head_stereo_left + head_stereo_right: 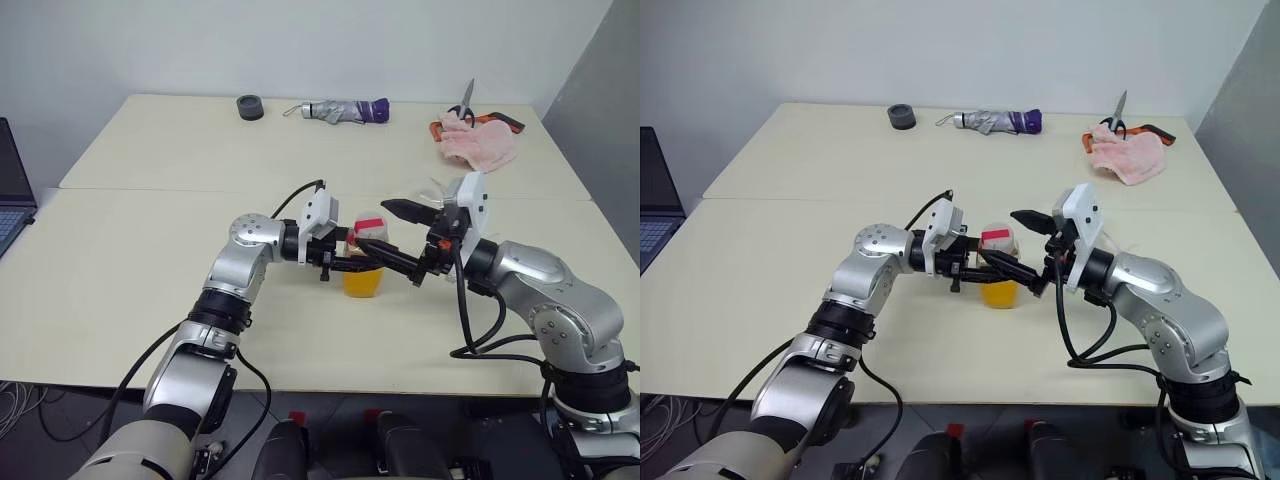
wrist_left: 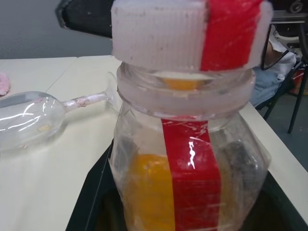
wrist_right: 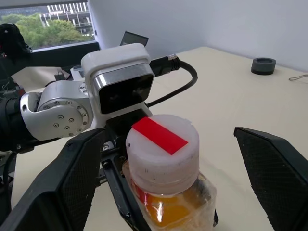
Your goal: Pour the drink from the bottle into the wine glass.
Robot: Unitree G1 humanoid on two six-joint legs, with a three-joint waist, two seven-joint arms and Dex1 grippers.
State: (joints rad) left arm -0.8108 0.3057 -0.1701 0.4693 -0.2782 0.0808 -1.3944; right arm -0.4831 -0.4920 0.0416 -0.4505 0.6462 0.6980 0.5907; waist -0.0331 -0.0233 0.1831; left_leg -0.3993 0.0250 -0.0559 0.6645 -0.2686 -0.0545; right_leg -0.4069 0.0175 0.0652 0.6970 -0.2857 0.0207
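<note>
Orange drink [image 1: 361,283] fills the lower half of the small clear bottle [image 1: 364,262], which the left end effector [image 1: 372,262] pinches around its body, upright and apparently lifted just off the pale counter [image 1: 150,240], over the middle of the near half, not far back from the front edge. The grip looks chosen to steady the bottle so that the white-and-red cap [image 3: 162,146] stays exposed on top; the cap is still on, so I judge that nothing can be poured yet and unscrewing comes first. The left arm reaches forward from the shoulder with its wrist bent inward, fingers lying roughly level and pointing toward the robot's right. The right end effector [image 1: 410,245] comes in from the opposite side with its two black fingers spread wide, one to each side of the cap and not touching it, as the right wrist view shows. That forearm is angled inward and roughly level, which suits closing on the cap. The wine glass [image 2: 33,115] lies on its side on the counter, beyond the bottle, stem toward it, and appears empty; it would need to be stood up before any pouring.
</note>
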